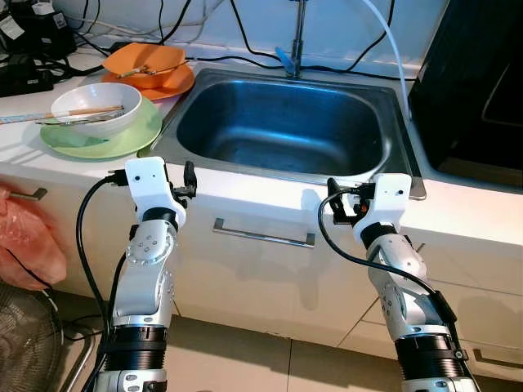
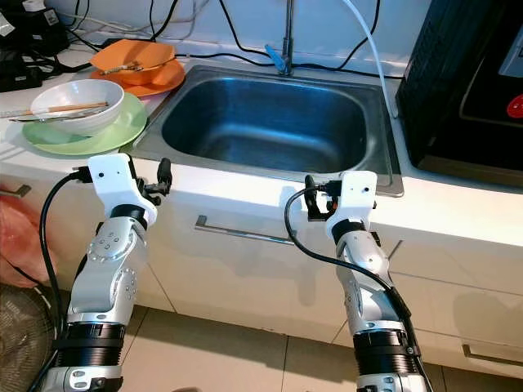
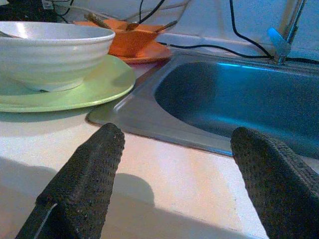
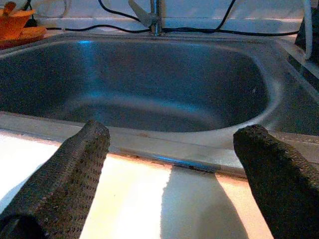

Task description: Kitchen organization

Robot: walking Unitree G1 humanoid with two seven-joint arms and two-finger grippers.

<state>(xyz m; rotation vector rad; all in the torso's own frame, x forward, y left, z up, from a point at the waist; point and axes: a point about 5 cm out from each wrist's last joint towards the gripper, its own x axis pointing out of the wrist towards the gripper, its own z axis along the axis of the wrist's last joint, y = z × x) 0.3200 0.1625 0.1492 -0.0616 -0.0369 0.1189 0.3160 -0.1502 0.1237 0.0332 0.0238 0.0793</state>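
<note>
Both grippers hover at the front edge of the white countertop (image 1: 245,184), each with its two black fingers spread wide and nothing between them. The left gripper (image 3: 179,164) faces the sink's left corner; the right gripper (image 4: 172,174) faces the basin squarely.

Just beyond them lies one stainless-steel sink (image 1: 282,126), sunk in the counter, its basin bare. To the robot's left of it sits a pale green plate (image 1: 122,140) carrying a white bowl (image 1: 98,108); a pair of chopsticks (image 1: 94,110) lies across the bowl's mouth. Behind that stack, touching the sink's far left corner, an orange plate (image 1: 167,86) holds an orange bowl (image 1: 145,59) with utensils in it, too small to tell apart. So two bowls, two plates.

At the back of the sink stands one tap (image 1: 296,41), with black cables (image 1: 237,20) and a white hose (image 1: 391,45) along the wall. A black appliance (image 2: 470,82) stands on the counter to the right. Below, a cabinet drawer has a metal handle (image 1: 263,235); a pink bag (image 1: 29,241) hangs at far left over a tiled floor (image 1: 237,359).
</note>
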